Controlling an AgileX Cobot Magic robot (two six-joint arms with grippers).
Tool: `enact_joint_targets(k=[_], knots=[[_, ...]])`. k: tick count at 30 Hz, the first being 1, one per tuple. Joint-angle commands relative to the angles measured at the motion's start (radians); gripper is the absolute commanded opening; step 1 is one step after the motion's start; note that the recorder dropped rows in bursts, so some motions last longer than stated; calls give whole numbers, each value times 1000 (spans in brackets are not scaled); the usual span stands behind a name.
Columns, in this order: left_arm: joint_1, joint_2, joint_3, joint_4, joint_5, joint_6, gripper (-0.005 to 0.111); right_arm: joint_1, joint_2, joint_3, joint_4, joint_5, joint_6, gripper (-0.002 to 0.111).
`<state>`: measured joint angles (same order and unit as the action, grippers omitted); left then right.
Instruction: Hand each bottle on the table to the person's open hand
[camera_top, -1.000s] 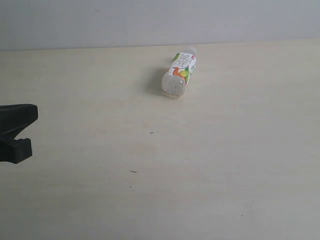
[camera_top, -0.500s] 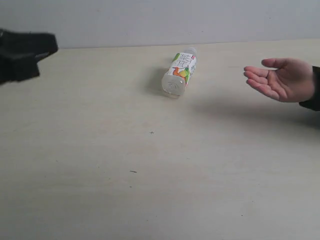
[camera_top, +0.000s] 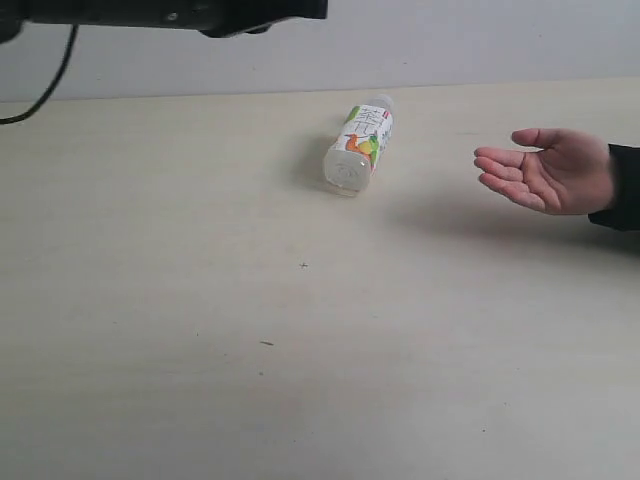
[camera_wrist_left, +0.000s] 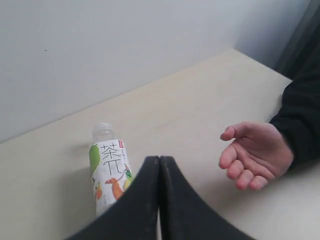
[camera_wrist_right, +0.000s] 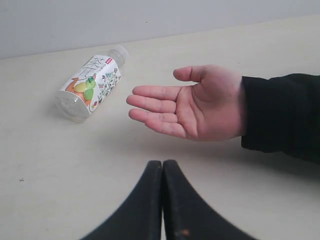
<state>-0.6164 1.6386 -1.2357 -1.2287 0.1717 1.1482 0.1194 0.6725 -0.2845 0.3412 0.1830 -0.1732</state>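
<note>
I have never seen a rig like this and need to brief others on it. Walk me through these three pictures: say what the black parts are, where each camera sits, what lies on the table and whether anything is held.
This is a two-armed robot working at a pale table. The wide picture comes from a camera off the arms, and the black bar along its top is the left arm. The right arm is outside that picture. The other two pictures come from a camera on each wrist, looking out past that arm's jaws, which show as the black wedge at the bottom. Both pairs of jaws are pressed shut and hold nothing. One clear, colourfully labelled bottle lies on its side on the table. A person's open hand is held out palm up beside the bottle, not touching it.
</note>
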Motion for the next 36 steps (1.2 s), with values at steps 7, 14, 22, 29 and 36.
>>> enact_joint_targets(k=[7,14,22,29,36], knots=[[9,302,-287,532,42,-359,0,-5,-8,5,-1,-18,0,0],[38,327,-373,1321,272,-845,0,-5,-8,5,-1,-14,2,0],[7,344,-612,1631,712,-1301,0,-5,-8,5,26,-14,24,0],[-8,529,-946,1308,962,-1224,0,-5,-8,5,26,-14,24,0],[-51,691,-1108,1303,1000,-1261,1,-5,-8,5,26,-12,25,0]])
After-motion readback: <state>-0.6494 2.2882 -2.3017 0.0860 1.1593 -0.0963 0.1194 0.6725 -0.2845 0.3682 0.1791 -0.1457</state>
